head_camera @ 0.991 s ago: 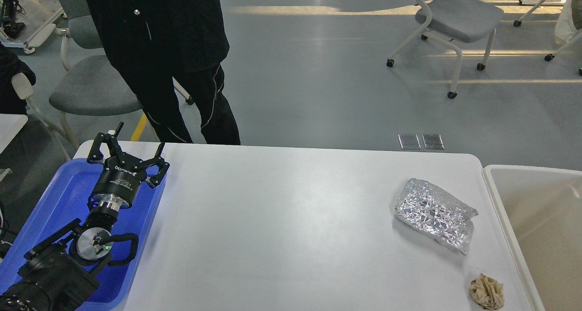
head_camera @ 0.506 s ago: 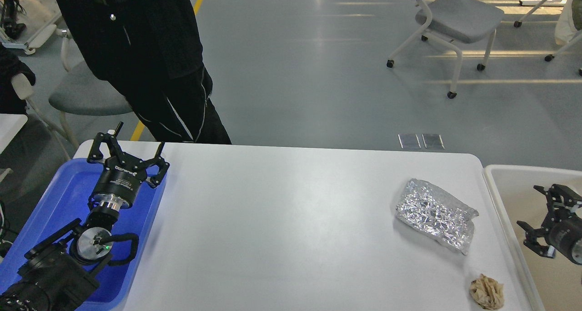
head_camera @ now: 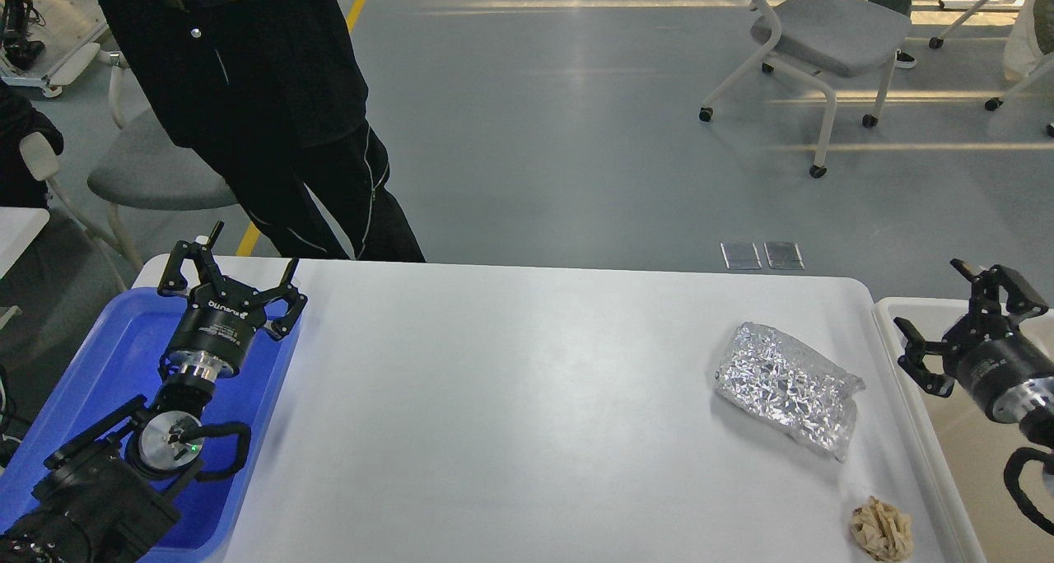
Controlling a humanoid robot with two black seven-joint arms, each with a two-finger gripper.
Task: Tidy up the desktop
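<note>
Head view: desktop fills the lower middle of the frame, white and glossy. My left gripper sits at left, over the far end of the blue tray, fingers spread, holding nothing. My right gripper is at right edge, above the far corner of the cream bin, fingers apart, nothing in them. Foil pack lies flat on desktop right side. Crumpled paper wad lower right, near the foil, not touching. Person in black stands upper left behind the desktop.
</note>
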